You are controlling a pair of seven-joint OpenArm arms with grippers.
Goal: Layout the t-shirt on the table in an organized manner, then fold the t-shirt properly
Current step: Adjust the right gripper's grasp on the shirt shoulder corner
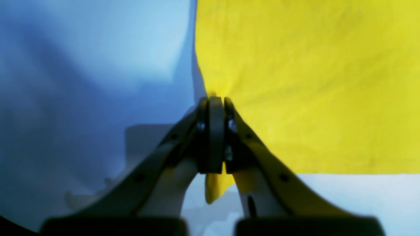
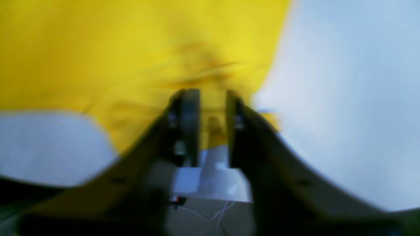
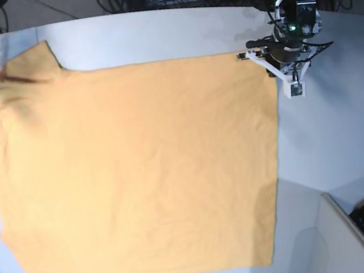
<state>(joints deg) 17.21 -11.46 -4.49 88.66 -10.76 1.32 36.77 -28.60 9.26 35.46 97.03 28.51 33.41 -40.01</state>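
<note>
We are still on the spreading step: the yellow t-shirt (image 3: 139, 171) lies almost flat across the table (image 3: 346, 124). Our left gripper (image 1: 215, 98) pinches its far right corner, and our right gripper (image 2: 211, 95) is closing at the far left shoulder. Next we likely need to pull it smooth, let go, then start folding.

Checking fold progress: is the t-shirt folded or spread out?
Spread. The t-shirt lies open in one layer across the table, no fold visible.

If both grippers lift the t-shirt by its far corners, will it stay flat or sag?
The t-shirt would probably sag between the grips: it looks thin and floppy, with soft wrinkles. Cloth puckers where the left gripper pinches it, so it likely bunches instead of holding shape. Spread wide over the table, it would probably drag when pulled.
</note>
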